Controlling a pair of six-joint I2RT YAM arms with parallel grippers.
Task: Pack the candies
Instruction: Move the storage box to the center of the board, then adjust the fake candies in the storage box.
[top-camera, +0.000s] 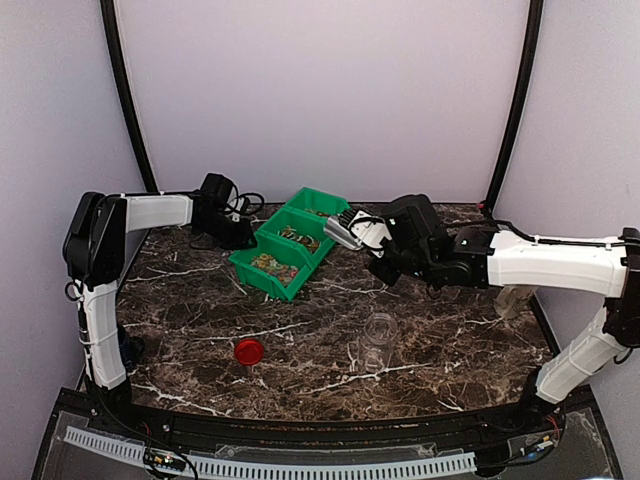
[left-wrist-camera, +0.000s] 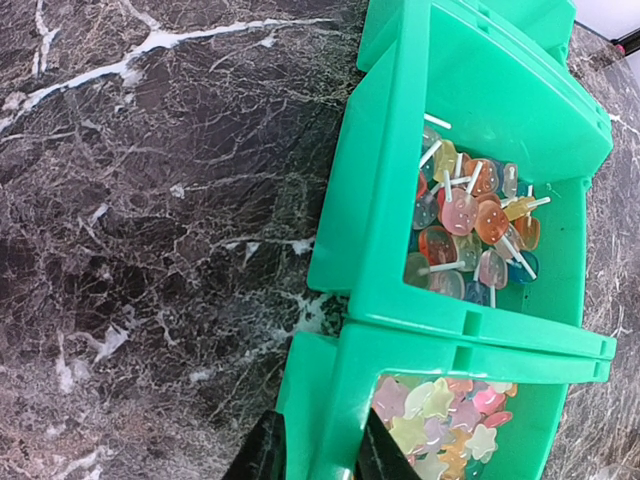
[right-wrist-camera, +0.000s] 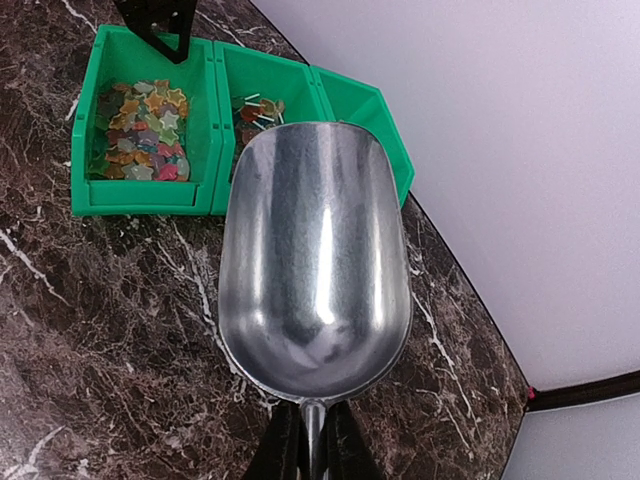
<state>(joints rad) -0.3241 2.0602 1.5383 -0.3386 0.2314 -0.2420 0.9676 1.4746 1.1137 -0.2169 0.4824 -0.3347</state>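
- My right gripper (right-wrist-camera: 310, 445) is pressed together on the handle of the scoop (right-wrist-camera: 315, 270).
- The scoop is empty and hangs just right of the bins (right-wrist-camera: 213, 130).
- My left gripper (left-wrist-camera: 322, 455) sits at the bins' left side, its fingers (left-wrist-camera: 265, 455) on either side of an end bin's outer wall. I cannot tell whether they clamp it.
- The candies (left-wrist-camera: 440, 420) lie inside the bins: stars in that end bin, lollipops in the middle one.
- A clear jar (top-camera: 378, 340) and a red lid (top-camera: 249, 350) stand in front of the bins, well apart.
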